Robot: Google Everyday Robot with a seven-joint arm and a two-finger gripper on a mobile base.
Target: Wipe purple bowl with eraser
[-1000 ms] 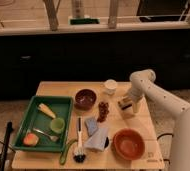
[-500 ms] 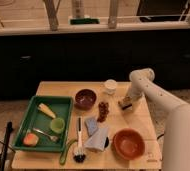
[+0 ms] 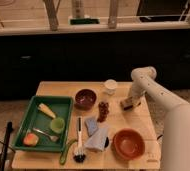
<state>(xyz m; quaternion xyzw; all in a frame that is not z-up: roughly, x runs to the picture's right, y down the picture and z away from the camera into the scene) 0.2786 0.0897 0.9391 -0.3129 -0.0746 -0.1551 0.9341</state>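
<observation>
The end effector (image 3: 129, 101) was down at the eraser (image 3: 127, 105) near the right edge of the tabletop (image 3: 140, 122), and it was closing on the block, though I cannot tell how wide it stood. The purple bowl (image 3: 85, 98) sat well apart from it, toward the view's left, next to the green tray (image 3: 32, 117). Between them, a white cup (image 3: 109, 86) stood just behind the straight path and a small dark brown object (image 3: 103, 111) just in front, leaving a narrow lane that looked passable.

Colours on the pale desk (image 3: 138, 119)
At twelve a maroon-purple bowl (image 3: 85, 98), at five an orange bowl (image 3: 128, 144), at nine a green tray (image 3: 53, 98); white-armed jaws at three, over the dark-and-tan eraser (image 3: 127, 104).
</observation>
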